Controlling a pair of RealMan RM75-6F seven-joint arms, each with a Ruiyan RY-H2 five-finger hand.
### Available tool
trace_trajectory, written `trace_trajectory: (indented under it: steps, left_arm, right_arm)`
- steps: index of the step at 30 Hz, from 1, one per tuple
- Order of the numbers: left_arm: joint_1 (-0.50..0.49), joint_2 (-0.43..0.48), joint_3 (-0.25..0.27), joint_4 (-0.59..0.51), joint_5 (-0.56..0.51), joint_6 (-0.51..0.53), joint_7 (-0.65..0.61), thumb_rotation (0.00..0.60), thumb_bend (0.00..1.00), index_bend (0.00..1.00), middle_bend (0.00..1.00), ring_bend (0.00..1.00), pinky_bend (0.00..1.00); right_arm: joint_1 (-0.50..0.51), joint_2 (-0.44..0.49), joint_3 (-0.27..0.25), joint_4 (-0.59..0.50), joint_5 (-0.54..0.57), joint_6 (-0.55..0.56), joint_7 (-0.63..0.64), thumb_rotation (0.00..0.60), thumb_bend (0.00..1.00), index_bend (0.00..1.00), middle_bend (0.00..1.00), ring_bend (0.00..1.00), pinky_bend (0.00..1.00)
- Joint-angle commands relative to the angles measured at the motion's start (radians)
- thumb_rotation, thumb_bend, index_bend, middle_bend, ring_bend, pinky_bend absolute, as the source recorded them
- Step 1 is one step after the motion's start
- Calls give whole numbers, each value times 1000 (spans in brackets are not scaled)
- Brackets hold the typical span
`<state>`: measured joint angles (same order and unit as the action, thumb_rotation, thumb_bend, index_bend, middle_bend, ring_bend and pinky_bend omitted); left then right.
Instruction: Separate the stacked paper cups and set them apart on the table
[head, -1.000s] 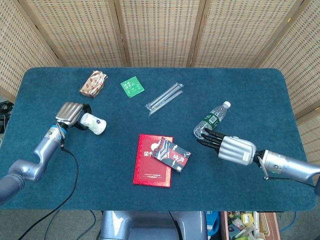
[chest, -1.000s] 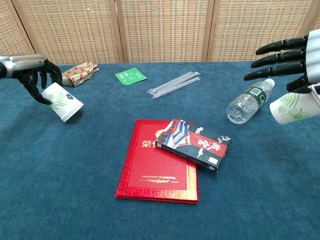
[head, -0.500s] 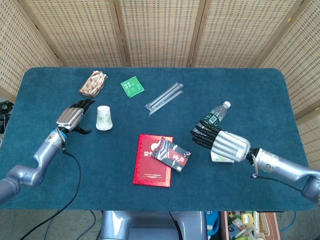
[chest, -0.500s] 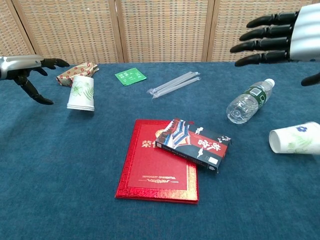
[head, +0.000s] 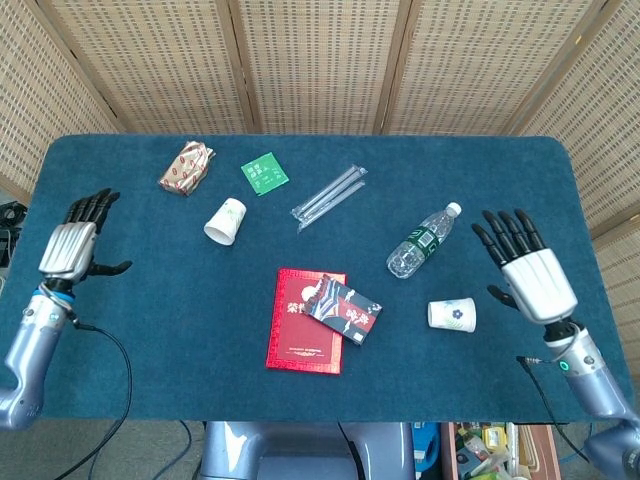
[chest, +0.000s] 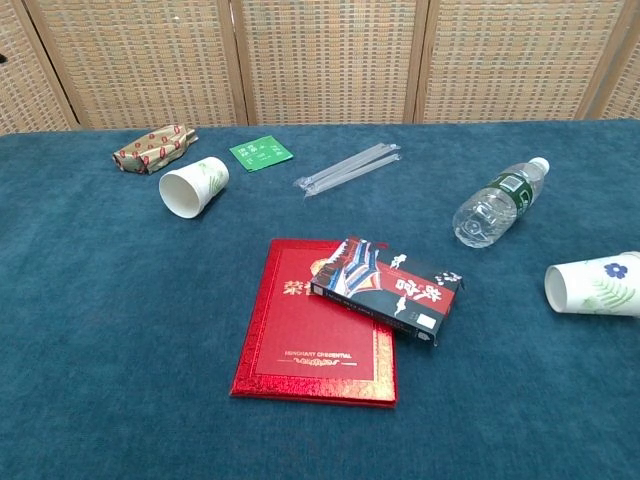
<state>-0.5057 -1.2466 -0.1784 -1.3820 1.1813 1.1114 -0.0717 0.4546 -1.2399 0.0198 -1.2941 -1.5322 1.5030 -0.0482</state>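
Two white paper cups with a leaf print lie on their sides, far apart on the blue table. One cup (head: 225, 221) (chest: 194, 187) rests at the left, below the green packet. The other cup (head: 452, 314) (chest: 593, 287) rests at the right, below the water bottle. My left hand (head: 78, 243) hovers at the table's left edge, fingers spread, holding nothing. At the right edge my right hand (head: 527, 270) is likewise spread and empty, a short way right of its cup. The chest view shows neither hand.
A red booklet (head: 306, 319) with a dark card box (head: 345, 309) on it lies in the middle. A plastic water bottle (head: 423, 241) lies right of centre. At the back are a wrapped snack (head: 186, 167), a green packet (head: 264, 173) and wrapped straws (head: 330, 193).
Both hands let go of their cups and drew back to the table's edges. The left cup, upside down half a second ago, has tipped onto its side; the right cup lies where dropped.
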Motion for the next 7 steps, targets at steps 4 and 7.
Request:
trace_trajectory:
  steps: [4,7]
  left_arm:
    - [114,13,25,-108,-34,155,130,600,179,0,0,0,0]
    - [127,18,32,-134,-34,159,143,600,179,0,0,0,0]
  right_arm:
    - [-92,-55,15,-24,89,5,49,600,0,0,0,0,0]
    - [-109,-63,21,-25,104,3,44,600,0,0,0,0,0]
